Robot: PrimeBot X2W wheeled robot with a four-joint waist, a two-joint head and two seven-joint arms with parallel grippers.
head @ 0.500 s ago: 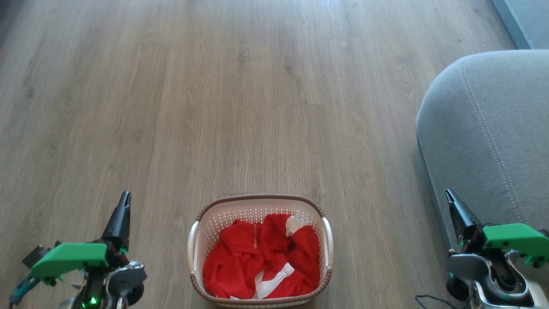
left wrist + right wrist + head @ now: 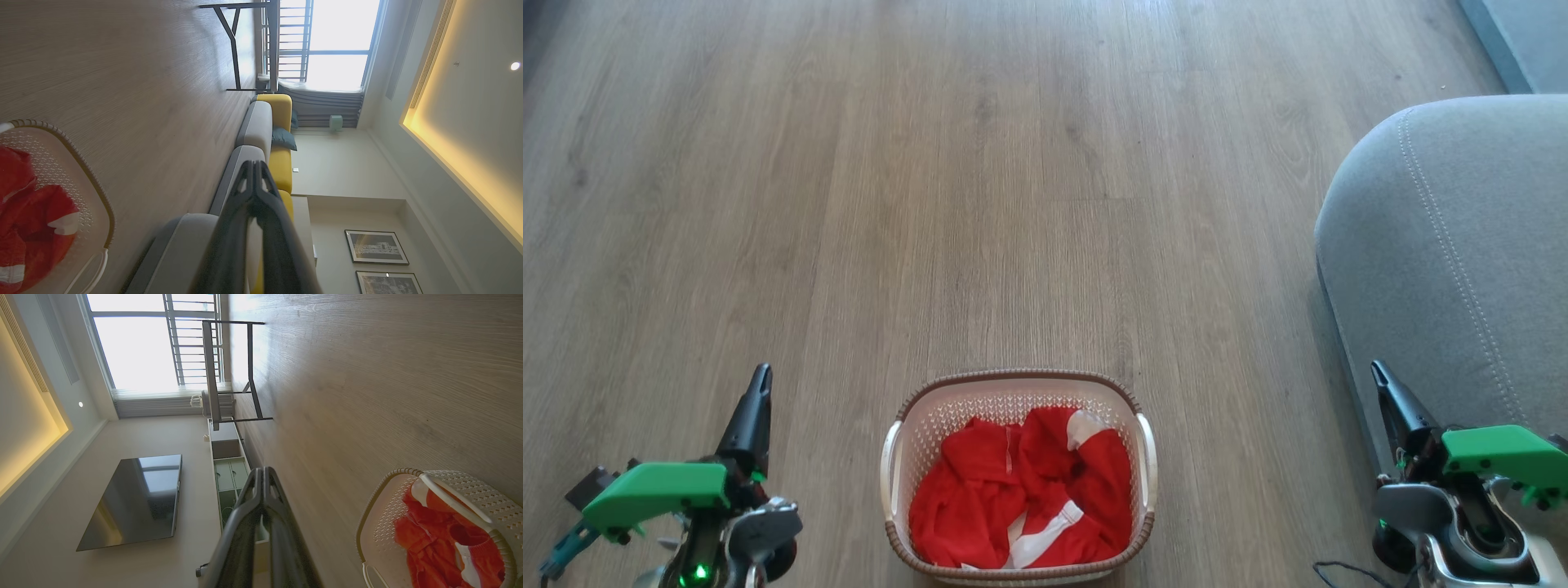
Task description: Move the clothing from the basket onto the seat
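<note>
Red fabric with white bands, the clothing (image 2: pixel 1021 490) lies bunched inside the basket (image 2: pixel 1013 377), which stands on the wooden floor (image 2: pixel 1013 163) at six o'clock in the head view. The grey seat (image 2: pixel 1462 245) bulks at three o'clock, with bare floor between it and the basket. The left gripper (image 2: pixel 760 377) waits at seven o'clock and the right gripper (image 2: pixel 1377 371) at five, each with its fingers pressed together on nothing, well clear of the cloth. To my eye the reach has not begun. Whichever arm goes should part its fingers first and come down over the heaped middle. It should pinch a thick fold rather than the loose white strip, then lift high, or the light basket may tip or come along.
</note>
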